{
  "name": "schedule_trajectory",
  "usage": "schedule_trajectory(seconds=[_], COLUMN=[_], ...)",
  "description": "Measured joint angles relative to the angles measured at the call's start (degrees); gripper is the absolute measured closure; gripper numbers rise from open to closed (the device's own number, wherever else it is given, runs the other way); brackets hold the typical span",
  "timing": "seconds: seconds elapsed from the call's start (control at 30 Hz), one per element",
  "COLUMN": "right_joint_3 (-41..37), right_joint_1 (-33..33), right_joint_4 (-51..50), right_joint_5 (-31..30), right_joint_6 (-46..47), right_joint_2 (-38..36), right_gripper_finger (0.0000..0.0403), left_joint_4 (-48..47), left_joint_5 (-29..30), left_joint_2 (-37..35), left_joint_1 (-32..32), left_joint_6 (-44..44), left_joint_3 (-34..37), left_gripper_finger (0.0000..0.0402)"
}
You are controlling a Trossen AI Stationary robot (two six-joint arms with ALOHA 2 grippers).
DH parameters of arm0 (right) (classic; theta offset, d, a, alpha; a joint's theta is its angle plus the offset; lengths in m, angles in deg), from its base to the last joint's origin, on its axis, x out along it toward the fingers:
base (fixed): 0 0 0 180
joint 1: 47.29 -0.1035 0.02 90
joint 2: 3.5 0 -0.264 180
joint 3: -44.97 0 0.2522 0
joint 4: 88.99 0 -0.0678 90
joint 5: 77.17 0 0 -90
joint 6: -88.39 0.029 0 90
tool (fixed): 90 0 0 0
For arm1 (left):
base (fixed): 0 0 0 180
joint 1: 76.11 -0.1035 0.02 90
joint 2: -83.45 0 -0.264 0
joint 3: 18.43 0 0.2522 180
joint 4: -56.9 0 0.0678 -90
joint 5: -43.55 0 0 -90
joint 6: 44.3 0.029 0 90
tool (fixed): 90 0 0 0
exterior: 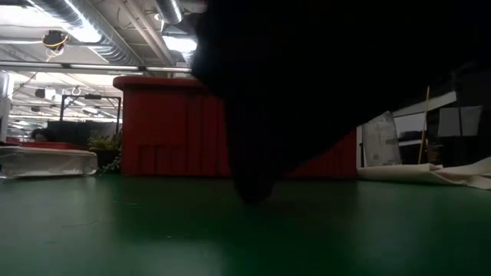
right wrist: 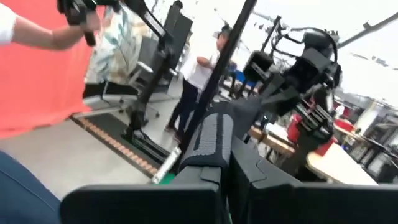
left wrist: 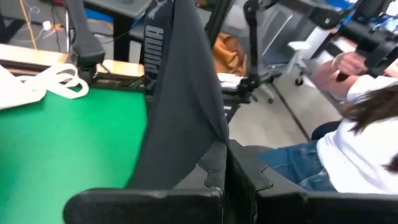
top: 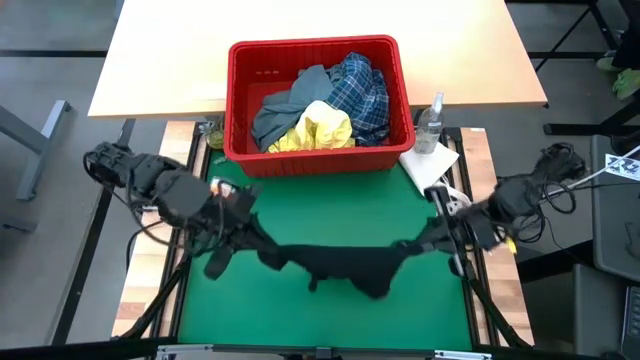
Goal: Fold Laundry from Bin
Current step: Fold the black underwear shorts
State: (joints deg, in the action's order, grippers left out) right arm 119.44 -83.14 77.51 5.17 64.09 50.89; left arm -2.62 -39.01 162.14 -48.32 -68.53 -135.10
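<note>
Hanging between both arms: the dark navy garment [top: 345,265], stretched over the green worktop [top: 300,215] in front of the bin [top: 318,105]. Left gripper [top: 262,240] is clamped shut on one end, right gripper [top: 425,243] clamped shut on the other end; the middle sags toward the mat. In the low view the cloth fills most of the frame, its lowest fold close to the worktop, contact can't be told. The left wrist view shows the fabric pinched between its dark fingers. Bin sits at the far edge of the mat, holding the yellow garment [top: 318,128], plaid shirt [top: 362,92] and grey-blue garment [top: 285,108]. Spray bottle [top: 430,122] and white paper towel [top: 430,160] lie just right of the bin.
</note>
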Motion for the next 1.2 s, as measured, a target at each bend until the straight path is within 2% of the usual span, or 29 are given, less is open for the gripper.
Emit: schedule_trajectory(seconds=[0.2,0.37,0.57,0.67,0.8,0.97,1.1,1.2], right_joint_3=[0.0,0.0,0.0,0.0,0.0,0.0,0.0,0.0], right_joint_1=[-10.3,-16.5,-20.1,-20.5,-20.4,-18.6,-15.1,-11.9], right_joint_4=[8.1,13.4,12.9,10.4,2.5,-18.8,-38.7,-51.0], right_joint_5=[-9.1,-16.0,-26.4,-30.1,-36.1,-43.8,-44.0,-43.7], right_joint_6=[0.0,0.0,2.2,4.5,10.3,25.9,40.9,48.5], right_joint_2=[5.9,10.7,15.0,15.5,15.1,14.3,14.4,14.6], right_gripper_finger=[0.0398,0.0398,0.0398,0.0398,0.0398,0.0398,0.0398,0.0398], left_joint_4=[3.2,3.4,-1.6,-5.9,-12.9,-23.3,-27.2,-27.1], left_joint_5=[6.7,9.4,11.9,15.2,19.0,24.2,25.5,25.6], left_joint_2=[0.2,1.5,4.8,6.7,9.1,12.1,14.8,16.2], left_joint_1=[7.7,11.8,12.8,12.1,10.3,6.8,2.9,-0.3], left_joint_6=[-2.7,-5.3,-8.0,-8.8,-11.9,-16.6,-17.6,-17.6], left_joint_3=[0.0,0.0,0.0,0.0,0.0,0.0,2.4,6.0], left_gripper_finger=[0.0402,0.0402,0.0402,0.0402,0.0402,0.0402,0.0402,0.0402])
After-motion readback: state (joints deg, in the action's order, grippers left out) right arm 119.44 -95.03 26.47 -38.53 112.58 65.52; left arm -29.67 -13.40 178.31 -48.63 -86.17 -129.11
